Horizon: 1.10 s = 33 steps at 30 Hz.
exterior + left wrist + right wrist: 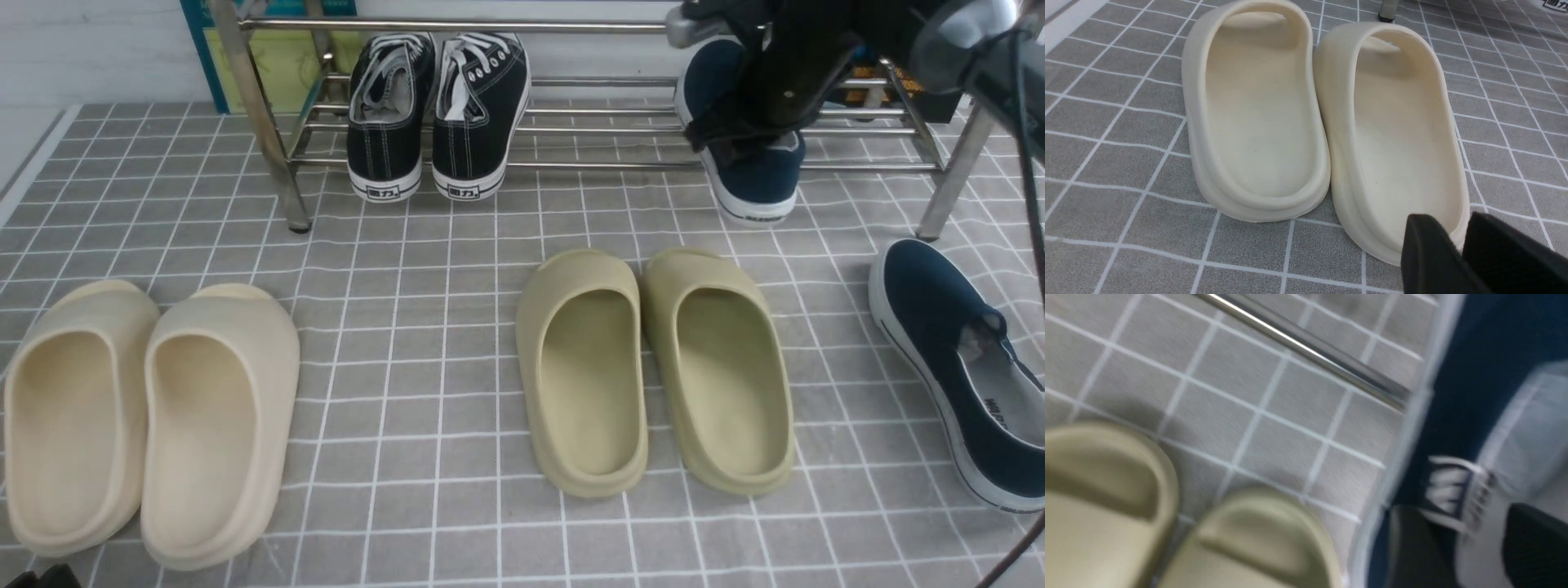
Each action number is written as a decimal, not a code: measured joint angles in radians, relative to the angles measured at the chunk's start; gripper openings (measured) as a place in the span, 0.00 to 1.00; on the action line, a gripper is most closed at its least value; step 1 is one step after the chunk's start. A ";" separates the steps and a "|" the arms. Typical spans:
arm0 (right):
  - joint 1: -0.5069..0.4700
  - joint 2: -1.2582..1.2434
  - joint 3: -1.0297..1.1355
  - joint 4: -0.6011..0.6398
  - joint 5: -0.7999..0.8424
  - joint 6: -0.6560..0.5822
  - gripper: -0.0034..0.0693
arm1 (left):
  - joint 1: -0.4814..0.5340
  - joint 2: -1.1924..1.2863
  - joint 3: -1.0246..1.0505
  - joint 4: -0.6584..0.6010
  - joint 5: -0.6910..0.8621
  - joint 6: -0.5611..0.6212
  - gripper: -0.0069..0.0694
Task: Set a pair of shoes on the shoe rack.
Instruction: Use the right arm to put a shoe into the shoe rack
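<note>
Cream foam slides (pixel 220 408), a moulded pair side by side, lie closest to us on the grey checked cloth (pixel 408 327). Our left gripper (pixel 1457 230) hangs near the heel of one, idle, we judge, since this pair is not the job. Its black fingers stand close with only a sliver between and nothing in it; parted or closed, we cannot tell.

Olive foam slides (pixel 580 367) sit mid-cloth. Further off, one navy canvas slip-on shoe with a white rubber sole (pixel 751 184) rests on the silver tube shoe rack (pixel 604 164), heel overhanging the front bar like the black lace-up sneakers (pixel 388 122) further along it. Our right gripper (pixel 1474 516) straddles its heel collar with jaws wide, not pinching — released, we judge, because the bars carry the shoe.

Half the task, then: the second navy slip-on (pixel 922 318) lies on the cloth near the rack's right leg. Our right arm covers the racked shoe's opening, the right wrist view is smeared, and the second shoe is cut off at the frame edge.
</note>
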 joint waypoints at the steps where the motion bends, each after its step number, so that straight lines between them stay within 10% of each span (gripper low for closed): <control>1: 0.000 -0.010 0.000 -0.002 0.024 0.001 0.59 | 0.000 0.000 0.000 0.000 0.000 0.000 0.29; 9: 0.001 -0.129 0.046 0.030 0.115 0.000 0.63 | 0.000 0.000 0.000 0.000 0.000 0.000 0.31; 22: 0.003 -0.256 0.435 0.033 0.072 -0.001 0.06 | 0.000 0.000 0.000 0.000 0.000 0.000 0.32; 33: 0.004 -0.171 0.451 -0.086 -0.241 0.098 0.04 | 0.000 0.000 0.000 0.000 0.000 0.000 0.33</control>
